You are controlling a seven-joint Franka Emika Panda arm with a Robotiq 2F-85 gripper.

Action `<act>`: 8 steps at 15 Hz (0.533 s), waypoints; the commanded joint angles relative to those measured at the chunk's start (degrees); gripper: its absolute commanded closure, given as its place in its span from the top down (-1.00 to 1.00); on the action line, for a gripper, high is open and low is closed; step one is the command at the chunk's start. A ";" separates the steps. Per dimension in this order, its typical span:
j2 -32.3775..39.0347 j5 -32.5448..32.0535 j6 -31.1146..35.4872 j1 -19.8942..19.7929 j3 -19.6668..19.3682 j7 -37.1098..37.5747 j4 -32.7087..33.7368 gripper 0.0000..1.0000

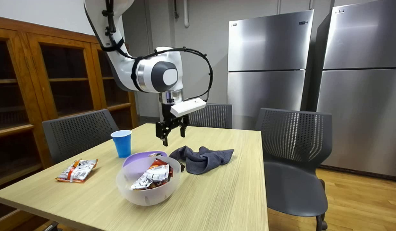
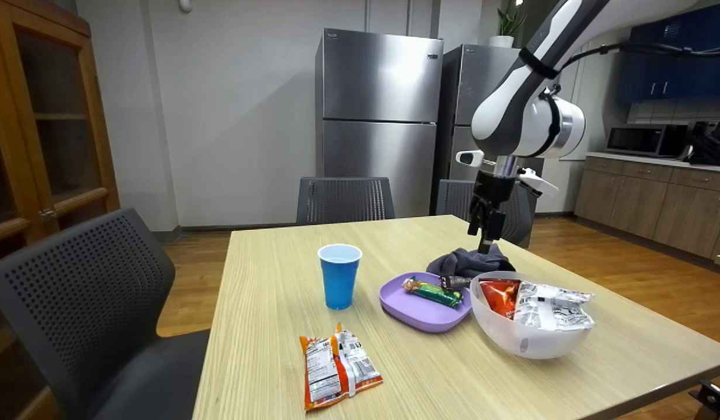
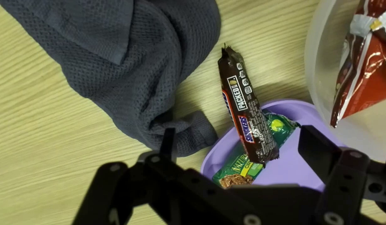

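A chocolate bar (image 3: pixel 246 106) lies below my gripper (image 1: pixel 174 138), in line with the gap between the two fingers, which stand wide apart and empty. In the wrist view, one end of the bar overlaps a granola bar (image 3: pixel 276 126) set in a purple plate (image 3: pixel 294 167), though I cannot tell whether the two touch; the other end juts past the rim, between a crumpled gray towel (image 3: pixel 118 81) and a frosted bowl (image 1: pixel 162 194) of bagged snacks. I can read "SNICKERS" and "PACKED" on the brown wrapper; the green one beneath shows "NATUR" and "CR," the remaining letters covered. Print on the orange-and-white snack bag (image 2: pixel 325 379), lying on the table (image 1: pixel 230 199), is too small for me to make out. In both exterior views, my white arm (image 1: pixel 121 67) slopes down from above, bends at the wrist and points the gripper straight down, near the towel and plate. A blue cup (image 2: pixel 339 283) stands upright near the plate.
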 commanded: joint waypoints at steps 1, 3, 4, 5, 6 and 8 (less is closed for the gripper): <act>0.53 -0.51 3.19 -1.45 1.63 -8.42 -1.68 1.00; 1.54 -1.12 3.83 -0.91 1.23 -10.48 -2.00 1.00; 2.14 -1.39 4.04 -0.67 1.06 -11.06 -1.99 1.00; 2.72 -1.69 4.32 -0.46 0.90 -11.51 -1.94 1.00; 3.35 -2.05 4.49 -0.24 0.74 -11.63 -1.80 1.00; 4.32 -2.83 4.60 -0.02 0.61 -11.62 -1.39 1.00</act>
